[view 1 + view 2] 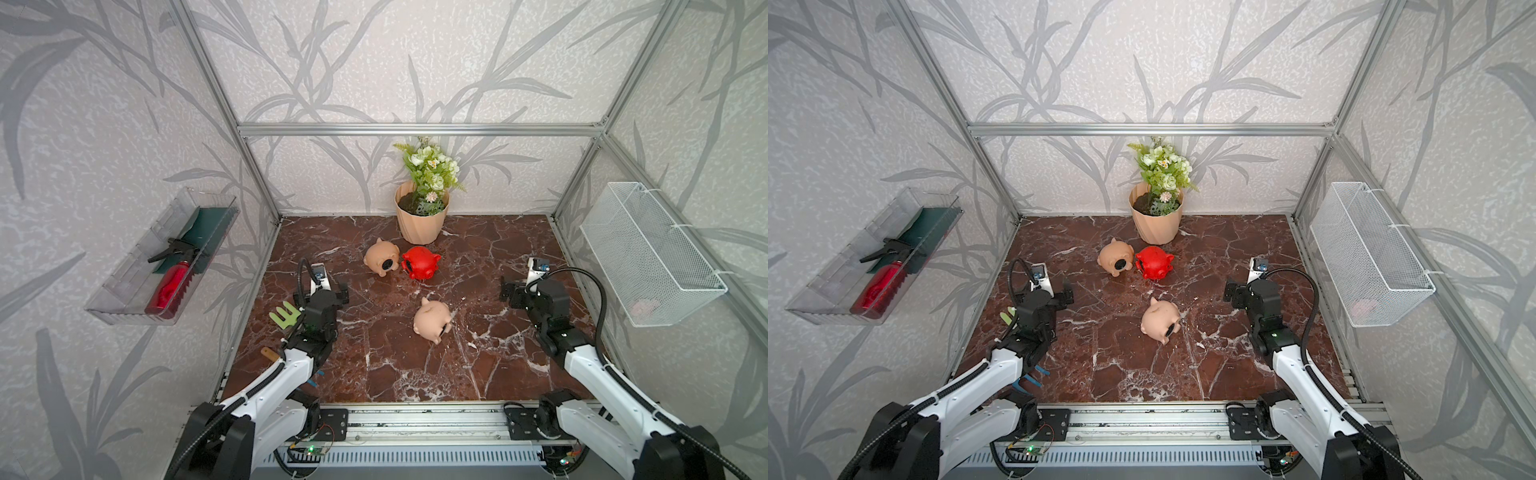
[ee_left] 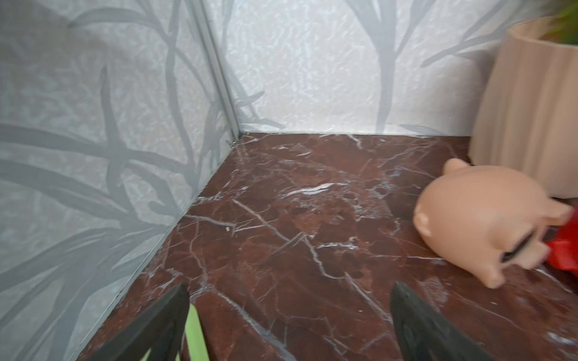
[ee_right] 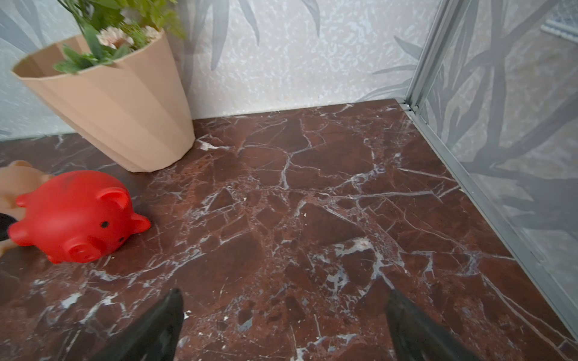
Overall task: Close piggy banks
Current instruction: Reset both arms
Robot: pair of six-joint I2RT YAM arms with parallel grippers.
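The red-brown marbled surface (image 1: 478, 353) carries a ribbed peach flowerpot (image 1: 420, 224) standing upright at its back edge. Just in front of it a tan piggy bank (image 1: 380, 257) and a red piggy bank (image 1: 420, 262) lie tipped over, side by side. A second tan piggy bank (image 1: 432, 321) lies on its side nearer the front, apart from them. A green hand fork (image 1: 282, 315) lies at the left edge.

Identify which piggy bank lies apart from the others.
The tan piggy bank nearest the robot; the far tan pig and red pig lie side by side.

Grey leaf-patterned walls (image 1: 374, 62) on an aluminium frame (image 1: 415, 129) enclose a red-brown marble floor (image 1: 478, 257). A clear tray (image 1: 109, 300) and a wire basket (image 1: 648, 257) hang on opposite side walls.
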